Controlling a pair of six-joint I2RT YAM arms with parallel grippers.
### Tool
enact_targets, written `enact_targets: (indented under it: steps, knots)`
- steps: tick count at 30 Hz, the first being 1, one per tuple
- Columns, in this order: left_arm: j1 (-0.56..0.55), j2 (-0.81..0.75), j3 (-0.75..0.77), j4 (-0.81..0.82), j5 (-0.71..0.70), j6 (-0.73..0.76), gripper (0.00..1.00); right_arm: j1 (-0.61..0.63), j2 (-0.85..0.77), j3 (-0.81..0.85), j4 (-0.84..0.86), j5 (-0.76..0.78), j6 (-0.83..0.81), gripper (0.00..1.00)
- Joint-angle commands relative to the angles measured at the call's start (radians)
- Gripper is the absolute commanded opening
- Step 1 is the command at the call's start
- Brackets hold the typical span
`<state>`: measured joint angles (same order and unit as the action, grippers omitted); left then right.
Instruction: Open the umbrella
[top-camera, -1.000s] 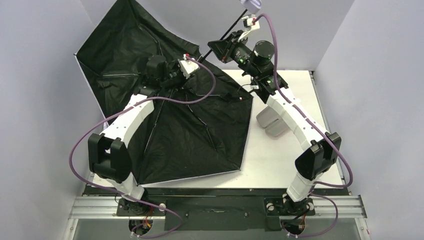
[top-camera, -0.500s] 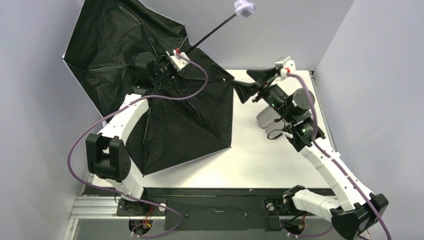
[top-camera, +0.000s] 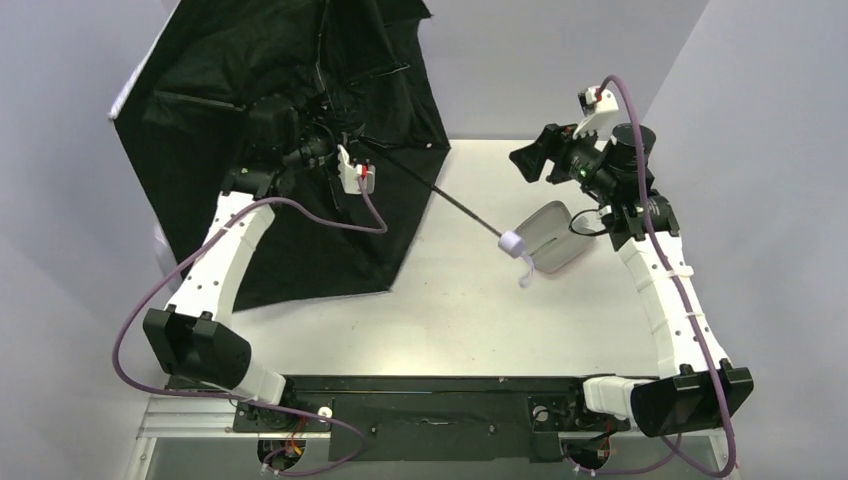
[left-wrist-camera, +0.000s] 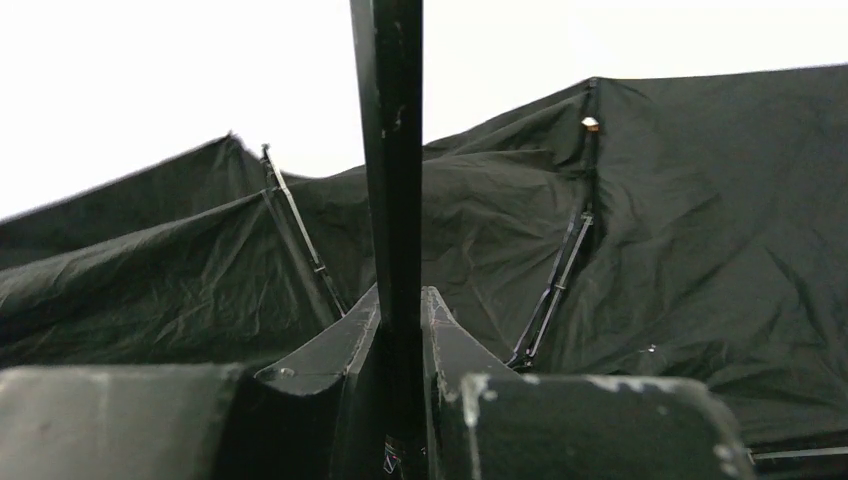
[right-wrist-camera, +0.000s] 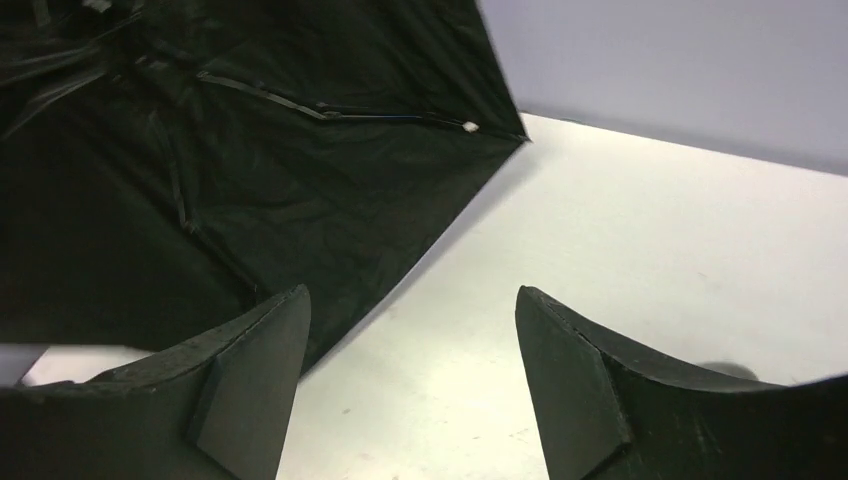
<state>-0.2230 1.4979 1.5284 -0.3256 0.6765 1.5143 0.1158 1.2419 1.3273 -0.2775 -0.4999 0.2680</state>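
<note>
The open umbrella (top-camera: 230, 70) is held aloft, its shaft (left-wrist-camera: 388, 150) clamped in the left gripper (left-wrist-camera: 400, 315). The right gripper (right-wrist-camera: 410, 335) is raised, spread empty, over the white table (top-camera: 470, 310).

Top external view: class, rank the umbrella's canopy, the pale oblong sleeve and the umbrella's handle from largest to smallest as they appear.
1. the canopy, by far the largest, though it also rises nearer the camera
2. the sleeve
3. the handle, clearly the smallest

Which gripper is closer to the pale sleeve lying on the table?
Right. The right gripper hangs open just beyond the sleeve; the left gripper is far left, clamped on the umbrella shaft.
</note>
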Motion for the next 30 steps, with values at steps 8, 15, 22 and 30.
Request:
enact_targets:
  steps: [8, 15, 22, 30]
  knots:
    - [0.005, 0.031, 0.282, -0.472, -0.068, 0.474, 0.00, 0.239, 0.003, 0.313, -0.364, -0.248, -0.111, 0.74]
    - [-0.008, 0.019, 0.263, -0.339, -0.148, 0.482, 0.00, 0.380, 0.062, 0.375, -0.583, -0.227, -0.235, 0.76]
    - [-0.038, -0.019, 0.129, -0.163, -0.249, 0.571, 0.00, 0.484, 0.238, 0.567, -1.003, -0.093, -0.445, 0.75]
    - [-0.062, -0.028, 0.143, -0.130, -0.267, 0.559, 0.00, 0.516, 0.284, 0.493, -0.998, -0.043, -0.480, 0.75]
